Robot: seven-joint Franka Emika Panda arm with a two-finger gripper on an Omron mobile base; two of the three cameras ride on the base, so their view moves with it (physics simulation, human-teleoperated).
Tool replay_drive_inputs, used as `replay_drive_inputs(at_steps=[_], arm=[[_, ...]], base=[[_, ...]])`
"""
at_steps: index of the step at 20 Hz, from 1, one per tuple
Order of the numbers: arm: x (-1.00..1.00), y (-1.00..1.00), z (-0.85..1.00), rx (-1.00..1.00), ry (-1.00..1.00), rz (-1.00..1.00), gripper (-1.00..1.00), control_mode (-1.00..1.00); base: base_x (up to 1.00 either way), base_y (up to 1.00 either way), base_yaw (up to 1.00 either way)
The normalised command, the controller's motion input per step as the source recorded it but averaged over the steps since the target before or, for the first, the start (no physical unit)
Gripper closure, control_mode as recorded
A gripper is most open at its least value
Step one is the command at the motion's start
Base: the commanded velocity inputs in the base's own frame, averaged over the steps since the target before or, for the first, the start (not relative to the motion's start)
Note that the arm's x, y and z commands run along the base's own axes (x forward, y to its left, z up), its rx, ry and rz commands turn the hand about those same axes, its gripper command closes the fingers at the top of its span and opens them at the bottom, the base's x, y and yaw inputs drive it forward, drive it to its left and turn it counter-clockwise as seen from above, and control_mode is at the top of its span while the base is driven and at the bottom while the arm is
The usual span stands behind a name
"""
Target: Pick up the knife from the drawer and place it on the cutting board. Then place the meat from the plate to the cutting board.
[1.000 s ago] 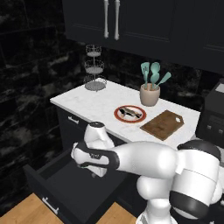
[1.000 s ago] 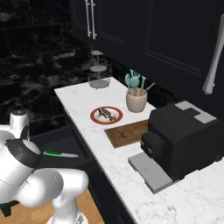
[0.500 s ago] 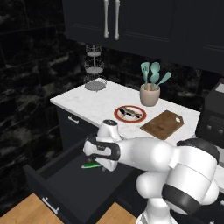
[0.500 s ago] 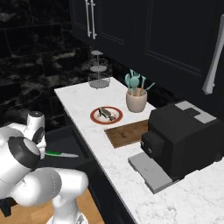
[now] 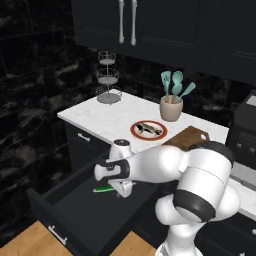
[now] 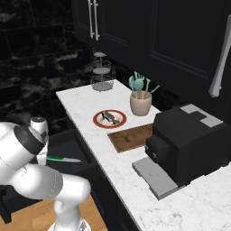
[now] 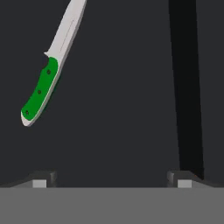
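Observation:
The knife [image 7: 40,93] has a green handle and a silver blade and lies flat on the floor of the open black drawer [image 5: 75,207]. In the hand view it sits up and to the left of my gripper [image 7: 113,179], which is open with nothing between its fingertips. From the left base view, my gripper [image 5: 123,189] hangs inside the drawer just right of the knife [image 5: 103,188]. On the counter, the meat [image 5: 148,128] rests on the red-rimmed plate [image 5: 135,131]. The brown cutting board [image 5: 189,137] lies bare beside it. The right base view shows the knife [image 6: 63,159], plate [image 6: 97,120], meat [image 6: 108,116] and board [image 6: 133,137].
A tiered wire stand [image 5: 108,80] stands at the counter's far left corner. A crock of teal utensils [image 5: 171,106] stands behind the plate. A black coffee machine [image 6: 187,140] sits just past the board. Dark cabinets with silver handles hang above.
The hand has swung right, toward the counter, and settled over the drawer beside the knife. The jaws have stayed open. Nothing on the counter has moved.

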Motion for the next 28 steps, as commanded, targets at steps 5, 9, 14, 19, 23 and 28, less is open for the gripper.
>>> replay_drive_inputs(at_steps=[5,9,14,19,23,28], arm=[[0.25,0.0,-0.07,-0.04,0.11,-0.22,-1.0,-1.0],[0.44,0.0,-0.11,0.0,0.13,-0.17,-1.0,-1.0],[0.27,0.0,-0.3,-0.01,0.1,-0.2,-1.0,-1.0],[0.2,0.0,-0.31,-0.11,0.02,-0.2,-1.0,-1.0],[0.17,0.01,-0.32,-0.17,0.0,-0.13,-1.0,-1.0],[0.29,0.06,-0.17,-0.12,0.0,-0.1,-1.0,-1.0]], base=[[0.0,0.0,0.0],[0.0,0.0,0.0],[0.0,0.0,0.0],[0.0,0.0,0.0],[0.0,0.0,0.0],[0.0,0.0,0.0]])
